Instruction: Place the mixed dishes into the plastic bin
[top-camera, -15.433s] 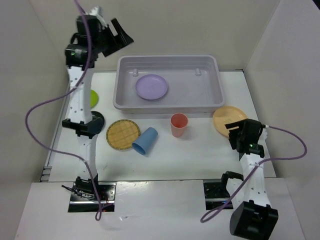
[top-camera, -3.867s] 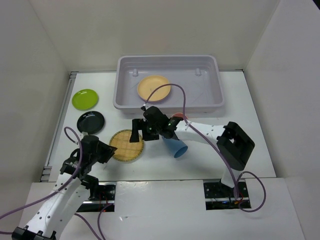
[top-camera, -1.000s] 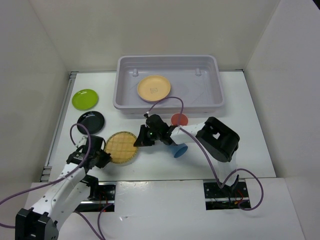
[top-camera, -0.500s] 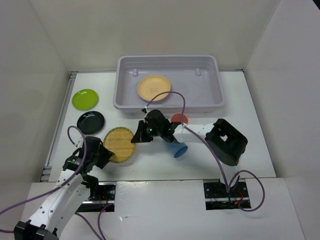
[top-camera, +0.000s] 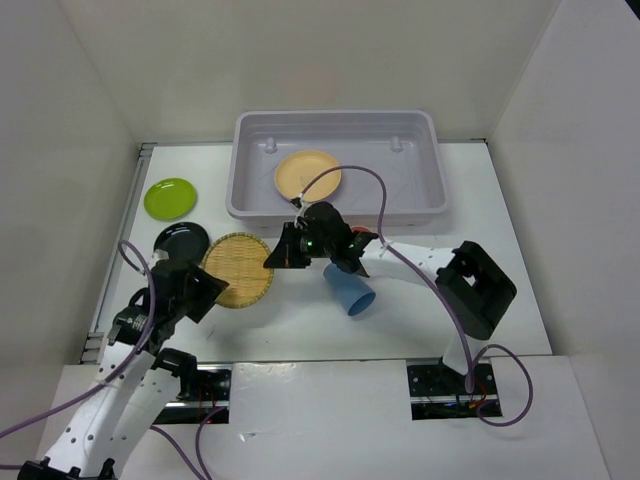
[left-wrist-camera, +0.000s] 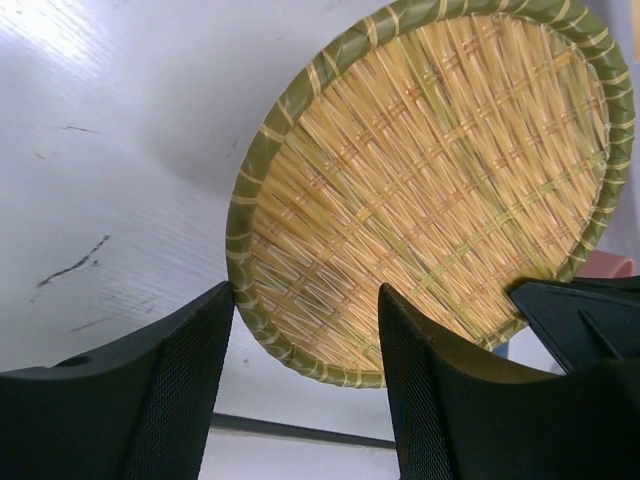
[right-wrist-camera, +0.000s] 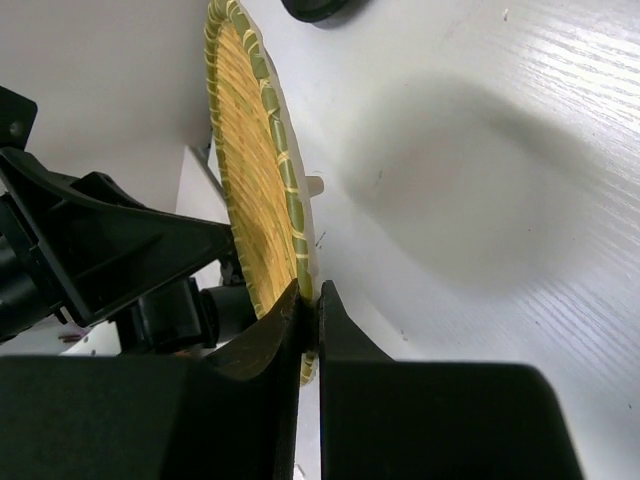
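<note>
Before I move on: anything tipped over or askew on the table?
Yes. The blue cup lies on its side near the right arm. The woven plate hangs tilted, pinched by its rim in the right gripper.

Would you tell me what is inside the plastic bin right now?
An orange-yellow plate lies in the plastic bin; anything beneath that plate is covered and cannot be seen.
</note>
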